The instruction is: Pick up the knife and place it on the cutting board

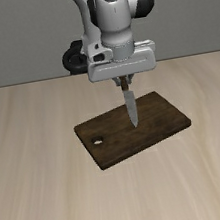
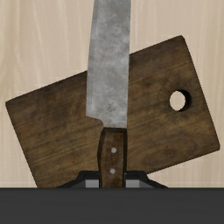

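Steel knife (image 1: 131,106) in pincer (image 1: 125,80), over board (image 1: 162,115)

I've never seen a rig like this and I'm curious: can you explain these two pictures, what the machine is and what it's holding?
These are simulator renders of one moment. The grey-and-white machine is a robot arm ending in a two-finger tool. One picture looks at it from the front and above; the other comes from a camera mounted on the tool itself. On the light wooden table lies a dark wooden cutting board with a round hole near the middle of one short end. The tool is shut on the handle of a knife, whose blade points out roughly level over the board. Whether the tip touches the board, I cannot tell.
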### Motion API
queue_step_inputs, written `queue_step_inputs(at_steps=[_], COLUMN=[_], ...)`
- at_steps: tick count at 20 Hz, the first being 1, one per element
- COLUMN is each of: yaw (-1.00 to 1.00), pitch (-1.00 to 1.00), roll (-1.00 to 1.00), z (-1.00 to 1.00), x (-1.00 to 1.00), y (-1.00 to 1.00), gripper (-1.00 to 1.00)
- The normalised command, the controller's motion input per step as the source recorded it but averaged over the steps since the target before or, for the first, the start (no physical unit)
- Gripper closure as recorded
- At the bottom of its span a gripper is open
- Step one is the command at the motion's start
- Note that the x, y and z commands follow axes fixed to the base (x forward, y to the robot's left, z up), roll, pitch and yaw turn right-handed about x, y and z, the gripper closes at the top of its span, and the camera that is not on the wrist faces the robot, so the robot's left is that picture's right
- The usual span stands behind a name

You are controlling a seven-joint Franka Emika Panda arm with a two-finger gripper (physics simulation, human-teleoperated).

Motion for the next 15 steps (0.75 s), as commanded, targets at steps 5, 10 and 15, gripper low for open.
queue_step_inputs(at_steps=[5,10,15], yaw=[0.0,0.0,0.0], pitch=[0.0,0.0,0.0], roll=[0.0,0.0,0.0], z=[0.0,0.0,0.0], x=[0.0,-0.2,0.0], y=[0.2,0.0,0.0], gripper=[1.0,-1.0,-1.0])
